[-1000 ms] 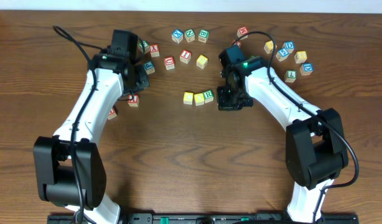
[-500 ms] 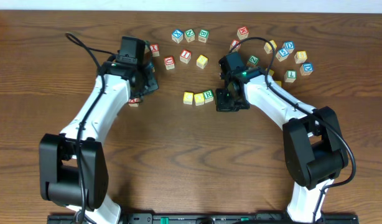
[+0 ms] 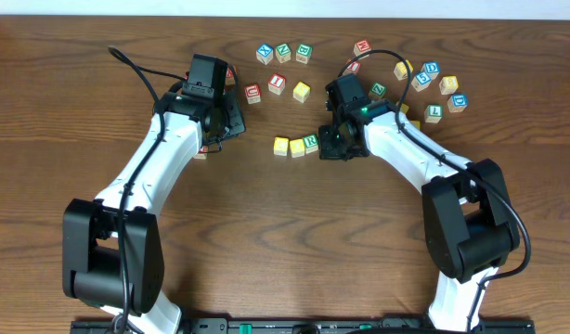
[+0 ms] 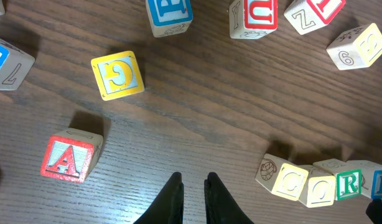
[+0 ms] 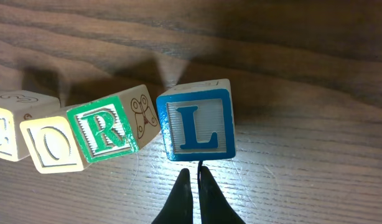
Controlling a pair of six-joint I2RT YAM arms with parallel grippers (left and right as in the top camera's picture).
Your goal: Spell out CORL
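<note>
Nearly done: C cube point(image 5: 1, 134), O cube point(image 5: 51, 148), R cube point(image 5: 104, 129) and L cube point(image 5: 194, 124) lined up in reading order at mid-surface point(image 5: 303, 186). Row slightly crooked, with the R cube tilted and the L cube meeting it only at a corner. Right tool point(image 5: 192, 176) pressed together, pinching nothing, tips just beside the L cube's near edge. Left tool point(image 4: 192, 182) all but pressed together too, empty, hovering over bare surface. Probably left: squaring up the row and backing both tools away
</note>
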